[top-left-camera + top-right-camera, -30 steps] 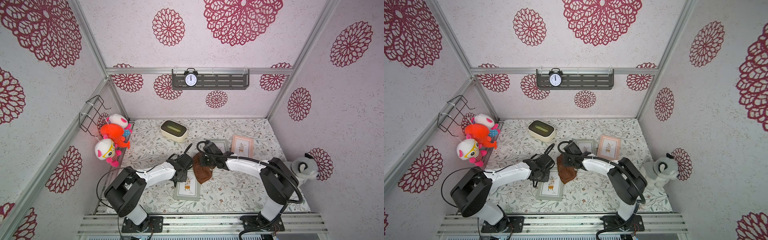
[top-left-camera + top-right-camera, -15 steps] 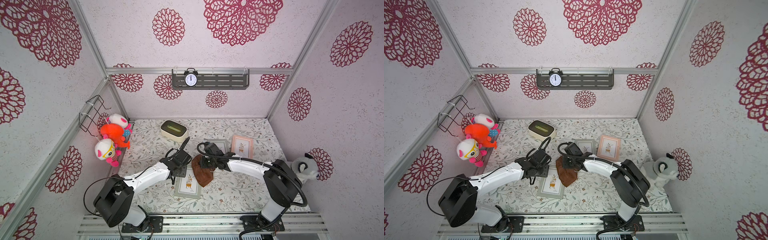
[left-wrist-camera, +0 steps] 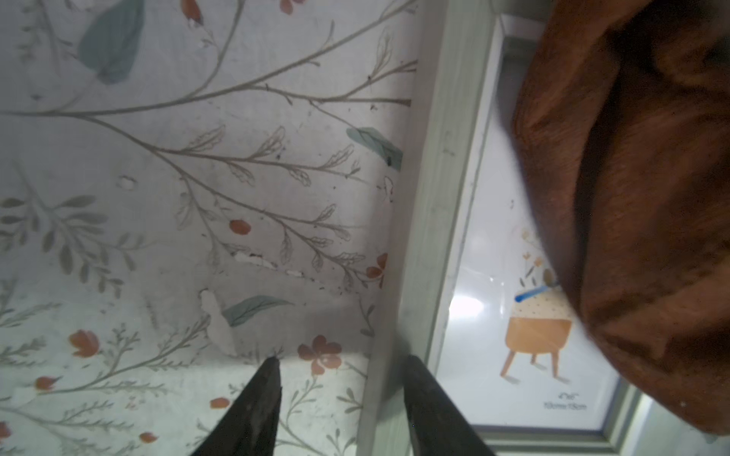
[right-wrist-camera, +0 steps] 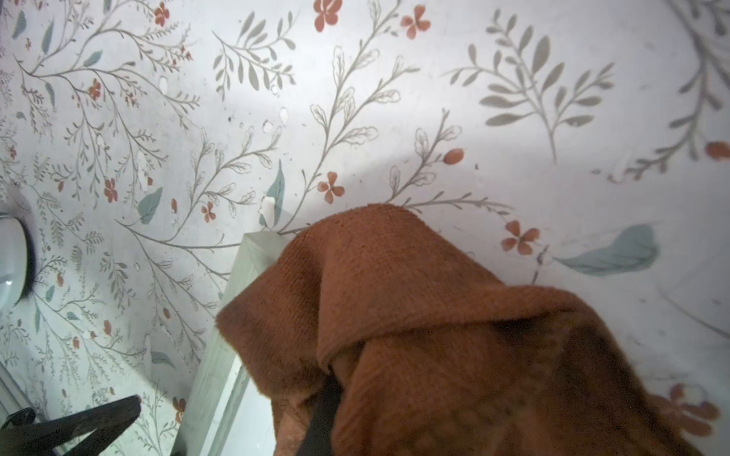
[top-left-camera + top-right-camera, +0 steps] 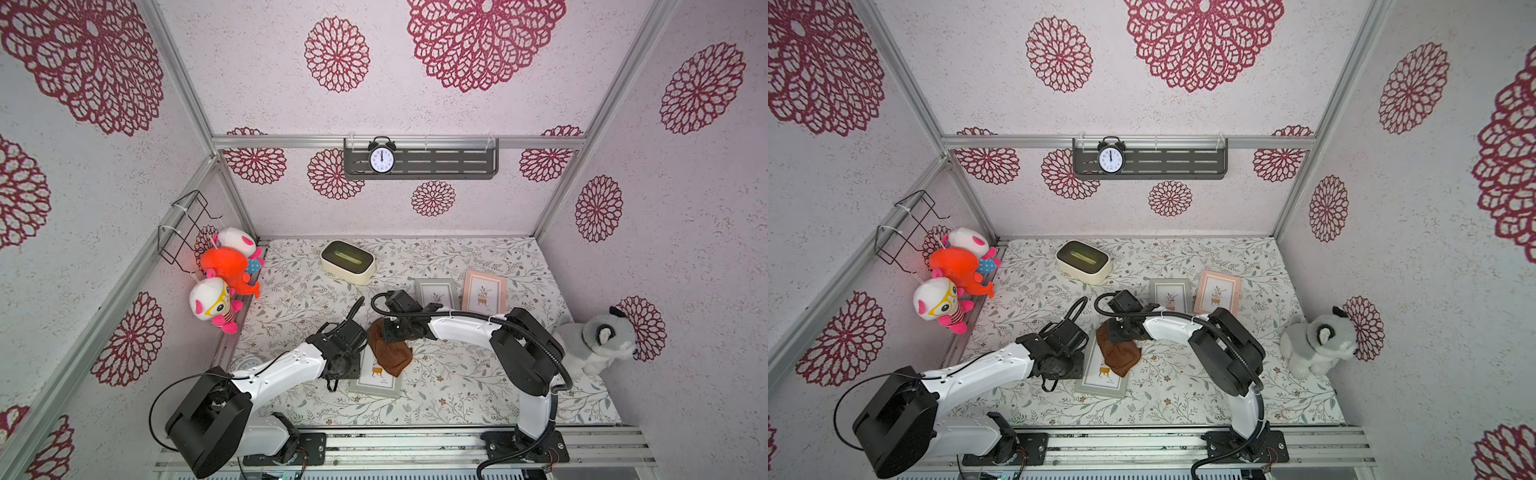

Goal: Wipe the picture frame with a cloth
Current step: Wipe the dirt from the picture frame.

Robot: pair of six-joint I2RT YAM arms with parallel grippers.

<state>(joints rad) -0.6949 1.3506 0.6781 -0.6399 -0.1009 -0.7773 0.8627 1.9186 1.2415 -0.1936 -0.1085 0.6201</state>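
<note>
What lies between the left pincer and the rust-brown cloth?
The grey picture frame: its side rail and a strip of its uncovered glass separate the left pincer from the cloth. The left wrist view shows it.

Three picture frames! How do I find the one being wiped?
Look at the front middle of the flowery table. A pale green-grey frame lies flat there. Unlike the grey frame and pink frame behind, it has a brown cloth on it.
</note>
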